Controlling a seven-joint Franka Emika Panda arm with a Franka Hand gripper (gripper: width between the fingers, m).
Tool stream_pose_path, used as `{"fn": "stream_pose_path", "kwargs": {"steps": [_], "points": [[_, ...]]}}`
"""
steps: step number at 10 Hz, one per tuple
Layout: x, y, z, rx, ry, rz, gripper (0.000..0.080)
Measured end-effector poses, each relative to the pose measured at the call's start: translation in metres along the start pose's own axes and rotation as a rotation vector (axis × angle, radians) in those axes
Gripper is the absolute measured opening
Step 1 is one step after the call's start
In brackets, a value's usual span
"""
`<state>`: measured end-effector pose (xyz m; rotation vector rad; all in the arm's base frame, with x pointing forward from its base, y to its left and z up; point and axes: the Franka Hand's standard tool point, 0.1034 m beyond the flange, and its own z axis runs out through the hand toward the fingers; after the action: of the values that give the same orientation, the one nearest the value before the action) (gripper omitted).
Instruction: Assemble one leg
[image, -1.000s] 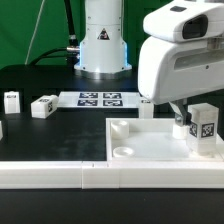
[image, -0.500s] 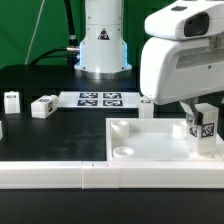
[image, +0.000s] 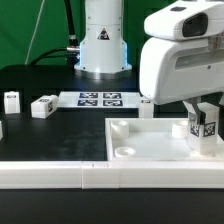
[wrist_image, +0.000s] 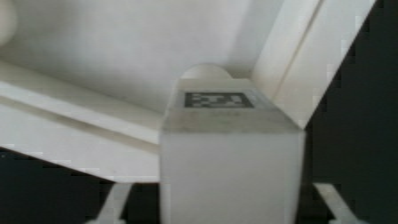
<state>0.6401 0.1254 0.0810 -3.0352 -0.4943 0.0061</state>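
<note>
Since the earlier frames the leg (image: 207, 125) has slid a little toward the exterior view's right, nothing else on the table has shifted. The gripper (image: 207, 113) is clenched on it, and in the wrist view the leg (wrist_image: 222, 140) fills the gap between the two fingers (wrist_image: 118, 203), tag face toward the camera, body upright as far as I can tell

It stands in the socket at the near-right corner of the large white panel (image: 155, 140). I can't tell from either view how deep its lower end sits in the panel. The near-left corner socket (image: 123, 152) is open and plainly not the target. The socket on the right side is visible just left of the leg in the exterior view. A rounded white shape (wrist_image: 210, 72) sits just past the leg's top in the wrist view, maybe that socket's rim, not sure

My read: I'm turning the leg, already inserted in its corner socket, to screw it in. Next comes letting go and gripping again to turn it further, with the risk that the leg jams in the socket if it's off-centre

Two spare legs (image: 43, 107) lie far left near the marker board (image: 100, 99), well apart from the action; the long rail (image: 50, 175) runs along the near edge
</note>
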Motion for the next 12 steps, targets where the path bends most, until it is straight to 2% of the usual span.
{"fn": "stream_pose_path", "kwargs": {"steps": [1, 3, 10, 12], "points": [[0.0, 0.001, 0.001, -0.01, 0.003, 0.203, 0.029], [-0.001, 0.004, 0.001, -0.033, 0.012, 0.428, 0.029], [-0.002, 0.014, 0.0, -0.054, 0.051, 1.104, 0.0291], [-0.002, 0.015, 0.0, -0.059, 0.052, 1.186, 0.0291]]}}
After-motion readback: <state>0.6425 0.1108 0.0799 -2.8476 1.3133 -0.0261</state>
